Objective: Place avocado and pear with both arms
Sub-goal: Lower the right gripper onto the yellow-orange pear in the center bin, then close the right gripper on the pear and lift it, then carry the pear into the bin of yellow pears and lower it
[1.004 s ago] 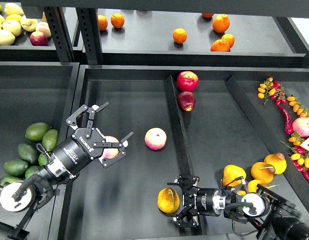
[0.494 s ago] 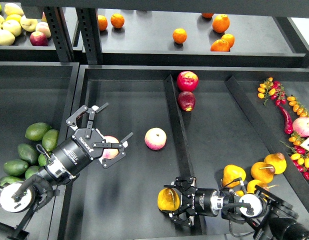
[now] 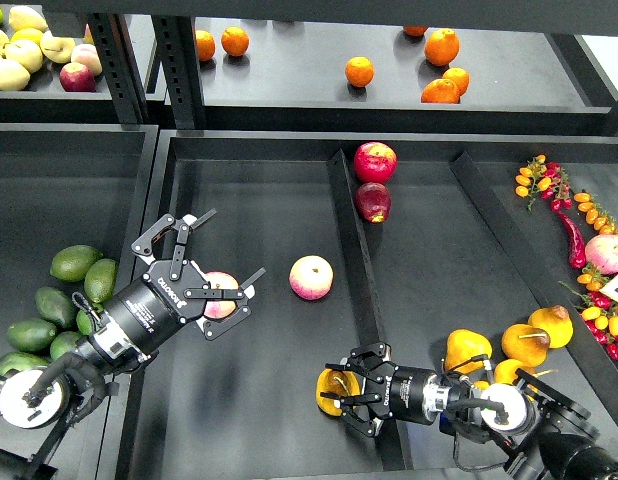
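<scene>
Several dark green avocados point(image 3: 75, 262) lie in the left bin. My left gripper point(image 3: 235, 242) is open and empty over the middle tray, to the right of the avocados, with a pink-yellow peach point(image 3: 221, 296) just beside its lower finger. A yellow-orange pear point(image 3: 331, 392) with a brown streak lies at the front of the middle tray, beside the divider. My right gripper point(image 3: 346, 394) has its two fingers on either side of this pear, closed against it. More yellow pears point(image 3: 467, 349) lie in the right compartment.
A second peach point(image 3: 311, 277) lies mid-tray. A black divider point(image 3: 351, 235) splits the tray, with two red apples point(image 3: 374, 161) at its far end. Peppers and small tomatoes point(image 3: 569, 225) lie at the far right. Oranges and apples sit on the upper shelf.
My right gripper has slid left so its fingers now straddle the pear, which has shifted slightly. My left gripper has not moved and stays open.
</scene>
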You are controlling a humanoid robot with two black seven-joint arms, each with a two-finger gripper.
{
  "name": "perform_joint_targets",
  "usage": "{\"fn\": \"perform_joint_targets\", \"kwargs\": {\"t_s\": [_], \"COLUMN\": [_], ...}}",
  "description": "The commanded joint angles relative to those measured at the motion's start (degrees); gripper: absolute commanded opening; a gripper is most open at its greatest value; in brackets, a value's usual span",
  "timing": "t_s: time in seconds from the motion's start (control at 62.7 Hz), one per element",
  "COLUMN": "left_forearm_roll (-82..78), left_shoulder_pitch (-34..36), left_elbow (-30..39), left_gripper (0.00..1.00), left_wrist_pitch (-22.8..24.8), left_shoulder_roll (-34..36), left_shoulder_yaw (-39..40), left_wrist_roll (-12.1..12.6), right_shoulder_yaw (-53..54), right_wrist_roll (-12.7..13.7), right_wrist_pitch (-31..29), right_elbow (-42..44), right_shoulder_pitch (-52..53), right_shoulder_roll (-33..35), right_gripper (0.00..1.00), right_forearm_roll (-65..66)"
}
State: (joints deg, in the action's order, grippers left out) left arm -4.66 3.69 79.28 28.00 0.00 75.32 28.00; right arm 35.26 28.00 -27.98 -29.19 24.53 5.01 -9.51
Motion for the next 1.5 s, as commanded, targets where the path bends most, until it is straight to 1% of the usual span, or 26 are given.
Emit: {"fn": "perform_joint_targets", "kwargs": {"t_s": [0.0, 0.032, 0.064, 0.143, 0.398, 0.781, 0.988, 1.307, 1.482], "left_forearm_roll": [0.00, 0.00, 0.00, 0.00, 0.00, 0.00, 0.00, 0.00, -0.09], "left_shoulder_pitch": [0.00, 0.00, 0.00, -0.09, -0.44, -1.06, -2.20, -3.43, -3.43], "left_elbow": [0.08, 0.08, -0.01, -0.01, -0.01, -0.01, -0.01, -0.01, -0.01], "left_gripper": [0.99, 0.99, 0.99, 0.99, 0.99, 0.99, 0.99, 0.99, 0.99], "left_wrist_pitch": [0.00, 0.00, 0.00, 0.00, 0.00, 0.00, 0.00, 0.00, 0.00], "left_shoulder_roll": [0.00, 0.00, 0.00, 0.00, 0.00, 0.00, 0.00, 0.00, 0.00], "left_shoulder_yaw": [0.00, 0.00, 0.00, 0.00, 0.00, 0.00, -0.09, 0.00, 0.00], "left_wrist_roll": [0.00, 0.00, 0.00, 0.00, 0.00, 0.00, 0.00, 0.00, 0.00], "right_shoulder_yaw": [0.34, 0.43, 0.34, 0.34, 1.66, 6.49, 11.24, 11.50, 11.50], "right_wrist_roll": [0.00, 0.00, 0.00, 0.00, 0.00, 0.00, 0.00, 0.00, 0.00], "right_wrist_pitch": [-0.02, -0.02, -0.02, -0.02, -0.02, -0.02, -0.02, -0.02, -0.02], "right_elbow": [-0.25, -0.34, -0.43, -0.51, -2.80, -3.33, -4.82, -7.10, -7.46], "right_shoulder_pitch": [-0.01, -0.01, -0.01, -0.01, 0.26, 2.19, 2.10, -1.06, -3.96], "right_shoulder_roll": [0.00, 0.00, 0.09, 0.09, 0.17, 1.93, 7.11, 15.99, 16.79], "right_gripper": [0.33, 0.32, 0.29, 0.27, 0.26, 0.27, 0.27, 0.27, 0.27], "right_forearm_roll": [-0.34, -0.42, -1.04, -1.65, -2.62, -5.34, -7.19, -11.50, -11.41]}}
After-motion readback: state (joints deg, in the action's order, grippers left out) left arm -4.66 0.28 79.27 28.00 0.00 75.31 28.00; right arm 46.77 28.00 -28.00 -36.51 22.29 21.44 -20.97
